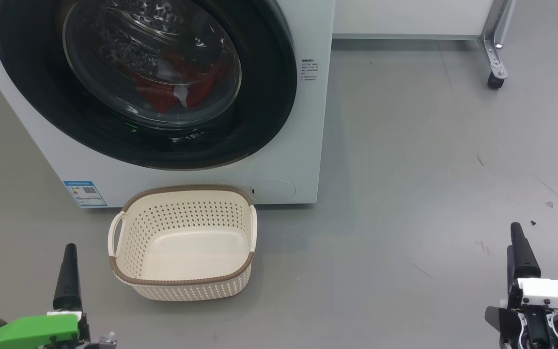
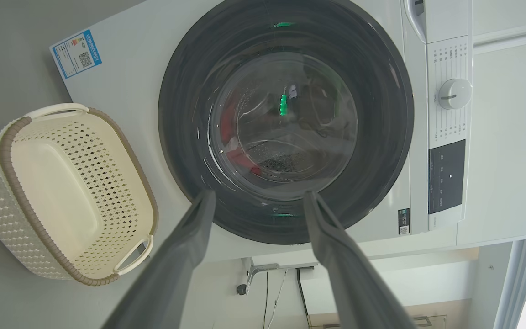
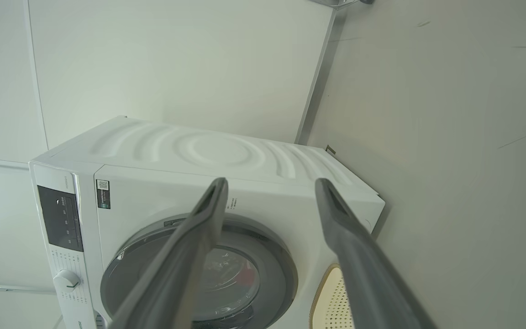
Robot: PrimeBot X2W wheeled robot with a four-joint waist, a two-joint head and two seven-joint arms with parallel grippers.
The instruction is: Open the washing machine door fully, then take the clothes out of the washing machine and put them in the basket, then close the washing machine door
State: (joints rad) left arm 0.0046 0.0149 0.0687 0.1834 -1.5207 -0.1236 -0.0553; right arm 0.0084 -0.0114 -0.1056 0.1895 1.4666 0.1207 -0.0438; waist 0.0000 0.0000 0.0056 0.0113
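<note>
Head view, upper left, shows the glossy black-rimmed round glass washing machine door point(image 1: 148, 77) closed over red fabric clothes point(image 1: 162, 94), the cream perforated plastic basket point(image 1: 182, 188) below it empty, and left gripper point(image 2: 259, 194) and right gripper point(image 3: 270, 180) spread wide, holding nothing, so every step remains.

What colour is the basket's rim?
Brown, around the cream basket; clearest in the head view.

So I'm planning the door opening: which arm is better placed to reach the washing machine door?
Probably the left. The left gripper sits below the washing machine door, and its wrist view faces the door squarely between open fingers. The right gripper is farther off, to the door's right.
</note>
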